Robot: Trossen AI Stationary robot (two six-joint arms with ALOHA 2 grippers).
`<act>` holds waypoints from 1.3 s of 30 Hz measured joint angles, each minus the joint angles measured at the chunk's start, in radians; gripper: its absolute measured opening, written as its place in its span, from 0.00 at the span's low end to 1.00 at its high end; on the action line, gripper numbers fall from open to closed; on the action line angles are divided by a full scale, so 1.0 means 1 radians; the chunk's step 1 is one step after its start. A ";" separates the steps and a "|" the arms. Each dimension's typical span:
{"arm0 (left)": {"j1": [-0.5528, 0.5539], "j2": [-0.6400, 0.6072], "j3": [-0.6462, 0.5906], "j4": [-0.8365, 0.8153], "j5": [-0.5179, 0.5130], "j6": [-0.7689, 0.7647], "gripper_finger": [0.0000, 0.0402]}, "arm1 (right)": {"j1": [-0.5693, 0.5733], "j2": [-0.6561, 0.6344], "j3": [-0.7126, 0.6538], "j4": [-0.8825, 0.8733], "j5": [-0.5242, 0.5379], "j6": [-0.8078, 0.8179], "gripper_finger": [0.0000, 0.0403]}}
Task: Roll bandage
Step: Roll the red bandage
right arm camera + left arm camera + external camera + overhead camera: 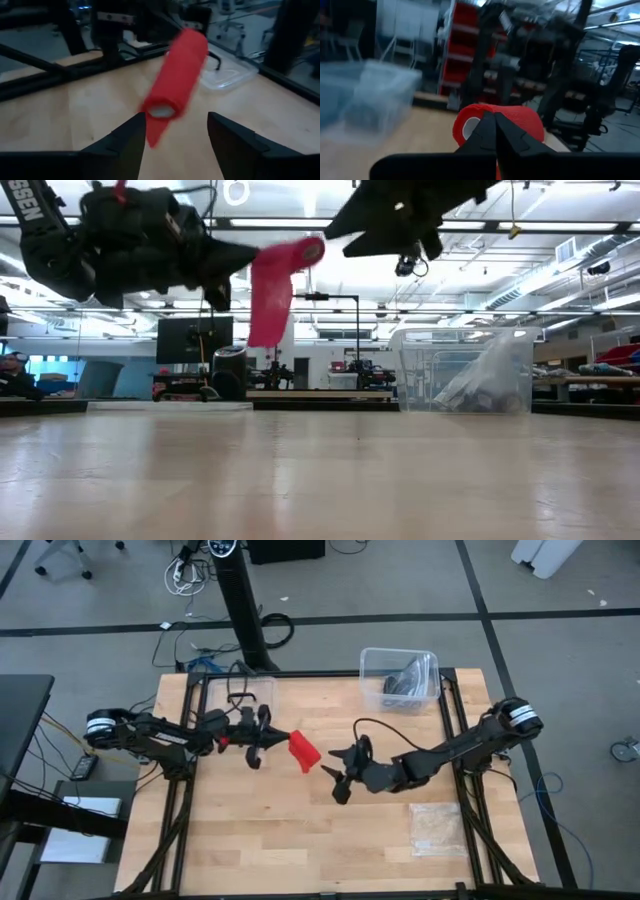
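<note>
Wooden table [300, 830]: clear plastic bin [399, 679] at far edge, clear bag [438, 829] near right side.

Left gripper [268, 740] clamped shut, right gripper [331, 775] partly open, both aloft.

The left gripper's fingers [495, 137] cover the lower middle of the bandage [497, 125] in the left wrist view, so the contact point is hidden. The clear bin [367, 97] there is blurred, and its contents cannot be told. In the low view, both arms are cut off by the top edge. In the right wrist view, the bandage [177, 75] is motion-blurred; its loose tail has no clear outline. The contents of the plastic bag [437, 829] in the high view are too small to identify.
</note>
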 joint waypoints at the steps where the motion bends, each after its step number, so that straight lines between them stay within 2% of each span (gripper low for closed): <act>1: -0.006 0.000 0.000 0.025 -0.006 0.018 0.00 | 0.006 0.005 0.000 0.000 0.017 0.001 0.53; 6: -0.044 0.000 0.000 0.092 -0.057 0.103 0.00 | -0.012 0.009 0.000 0.098 -0.014 0.037 0.53; 12: -0.080 0.000 0.000 0.098 -0.140 0.182 0.00 | -0.018 0.009 0.000 0.251 -0.096 -0.026 0.56; 20: -0.126 0.000 0.021 0.115 -0.207 0.250 0.00 | -0.067 0.009 0.000 0.269 -0.122 -0.002 0.59; 24: -0.148 0.000 0.050 0.116 -0.231 0.291 0.00 | -0.083 0.009 0.000 0.273 -0.130 0.001 0.58; 28: -0.158 0.000 0.064 0.110 -0.234 0.310 0.00 | -0.087 0.009 0.000 0.302 -0.113 -0.041 0.47; 34: -0.158 0.000 0.064 0.111 -0.235 0.252 0.00 | -0.082 0.009 0.000 0.323 -0.076 -0.157 0.14; 35: -0.158 0.000 0.064 0.111 -0.235 0.238 0.00 | -0.081 0.009 0.000 0.323 -0.075 -0.174 0.12; 39: -0.158 -0.001 0.064 0.097 -0.233 0.229 0.01 | -0.074 0.005 0.000 0.317 -0.074 -0.230 0.12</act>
